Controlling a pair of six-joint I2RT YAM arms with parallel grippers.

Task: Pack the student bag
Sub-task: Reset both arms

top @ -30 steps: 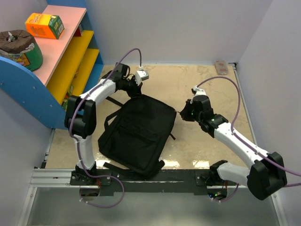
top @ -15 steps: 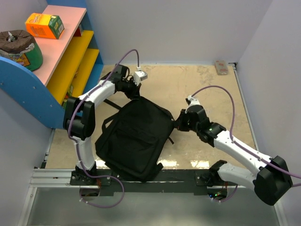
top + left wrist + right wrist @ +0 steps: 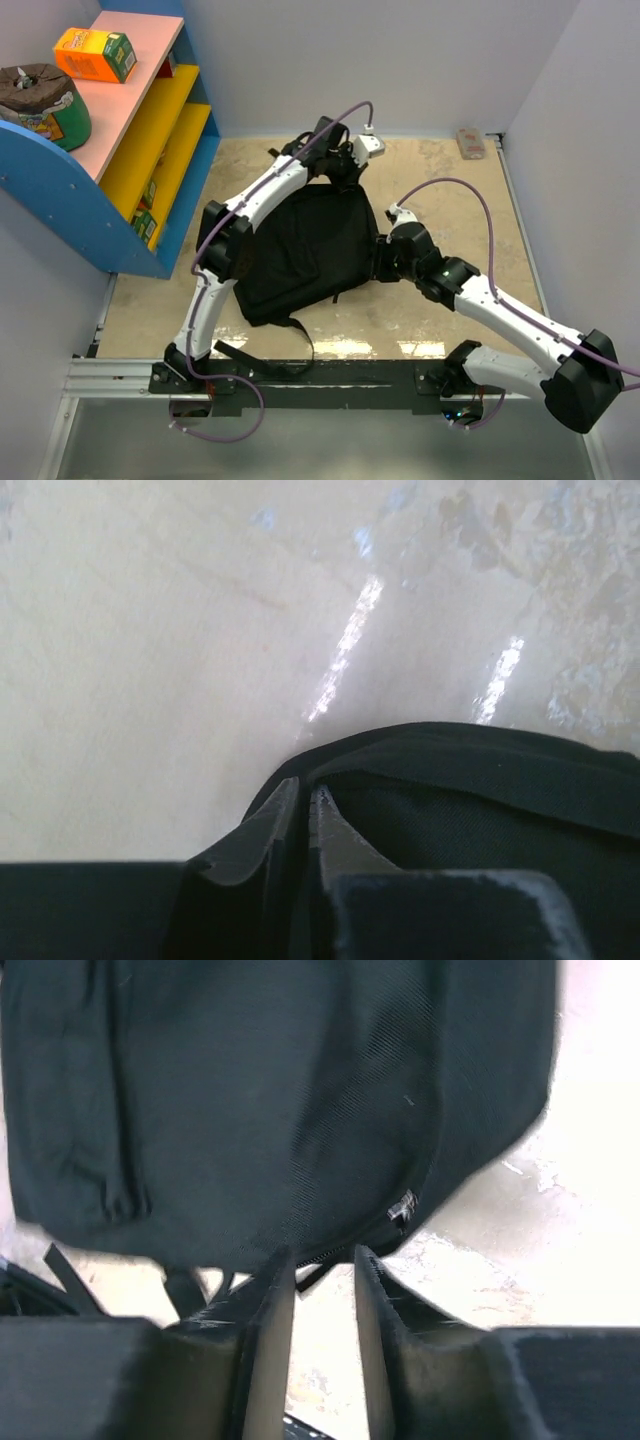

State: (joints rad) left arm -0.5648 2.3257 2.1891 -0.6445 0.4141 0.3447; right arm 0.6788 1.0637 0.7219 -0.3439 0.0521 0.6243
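- Overhead view: black backpack [image 3: 300, 250] mid-surface [image 3: 455, 200], between both arms; the pincer tips are hidden against its fabric.
- Left wrist view: left pincer [image 3: 302, 792] clamped on its rim.
- Right wrist view: right pincer [image 3: 322, 1255] apart beside the blurred zip pull [image 3: 402, 1206].

orange box [image 3: 95, 53] on pink shelf [image 3: 135, 85] | round dark bundle [image 3: 40, 100], perhaps a bag | tan block [image 3: 470, 142]
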